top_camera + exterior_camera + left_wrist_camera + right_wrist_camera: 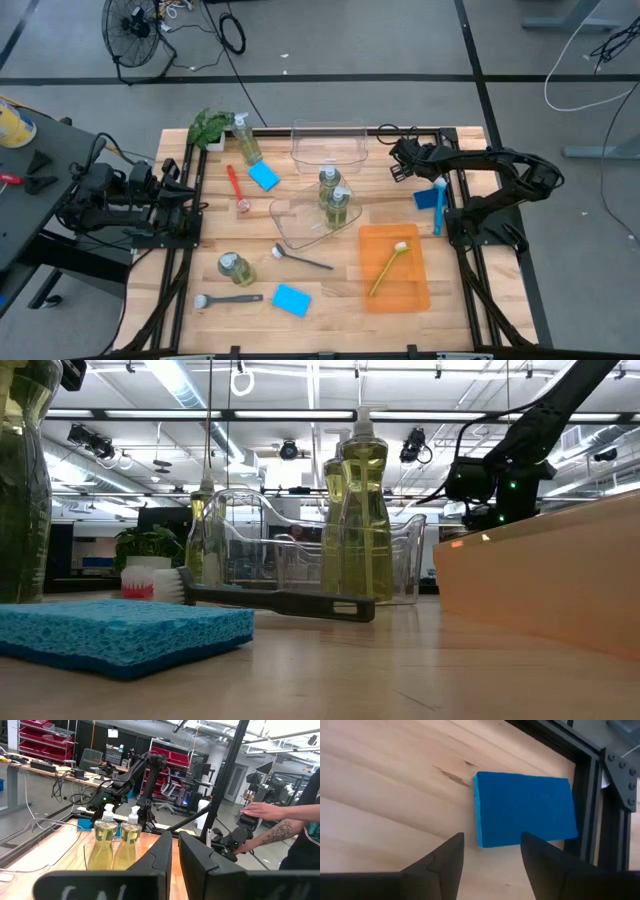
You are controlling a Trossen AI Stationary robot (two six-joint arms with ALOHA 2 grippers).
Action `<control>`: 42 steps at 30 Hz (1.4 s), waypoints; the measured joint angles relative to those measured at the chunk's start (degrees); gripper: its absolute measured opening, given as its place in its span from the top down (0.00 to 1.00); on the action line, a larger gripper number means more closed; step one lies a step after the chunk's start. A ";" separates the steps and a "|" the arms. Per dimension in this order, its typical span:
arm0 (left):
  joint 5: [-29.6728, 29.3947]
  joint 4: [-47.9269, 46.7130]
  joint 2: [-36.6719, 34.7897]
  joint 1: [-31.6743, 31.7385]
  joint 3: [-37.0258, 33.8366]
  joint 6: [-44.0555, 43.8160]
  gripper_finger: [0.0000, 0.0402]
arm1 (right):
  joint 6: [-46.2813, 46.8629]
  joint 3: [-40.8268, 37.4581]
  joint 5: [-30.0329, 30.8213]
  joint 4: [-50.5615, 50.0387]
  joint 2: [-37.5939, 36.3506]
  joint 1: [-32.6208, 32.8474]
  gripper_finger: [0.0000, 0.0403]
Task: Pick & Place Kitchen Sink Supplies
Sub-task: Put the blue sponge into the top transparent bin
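A flat blue sponge point(525, 809) lies on the wood by the table's right rail point(592, 825); in the high view this sponge point(429, 197) is hidden under my right arm. My right gripper point(492, 840) hovers open over the sponge's near edge, slanting down, touching nothing; its place in the high view point(416, 178) is just beyond another sponge, the one beside a blue brush. My left gripper point(175, 855) is shut and parked level at the table's left edge point(190, 196). Two pump bottles point(334, 195) stand in a clear bin point(300, 222). A yellow-green brush point(390, 264) lies in the orange tray point(412, 292).
More sponges point(264, 177) point(291, 299), bottles point(246, 140) point(235, 268), a red brush point(236, 187) and two dark brushes point(300, 258) point(228, 299) are spread over the table. A second clear bin point(328, 145) and a plant point(210, 127) stand at the back. A person's arm point(272, 832) shows beyond the table.
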 joint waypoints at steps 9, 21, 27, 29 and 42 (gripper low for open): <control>0.00 -0.02 -0.02 -0.02 0.00 0.00 0.91 | 2.38 -2.84 1.01 2.13 -0.02 -1.85 0.61; 0.02 0.00 0.00 -0.02 0.00 0.00 0.91 | 1.88 -4.88 -2.20 2.00 -0.02 -2.06 0.93; 0.00 0.00 0.00 -0.02 0.00 0.00 0.91 | 2.32 -4.88 -3.35 1.96 -0.02 -2.06 0.99; 0.00 -0.02 -0.02 -0.01 0.00 0.00 0.91 | 2.46 -4.88 -4.48 1.92 -0.02 -2.03 0.99; 0.02 -0.01 -0.01 -0.02 0.00 0.00 0.91 | 1.44 -4.88 -6.58 0.94 -5.76 -0.29 1.00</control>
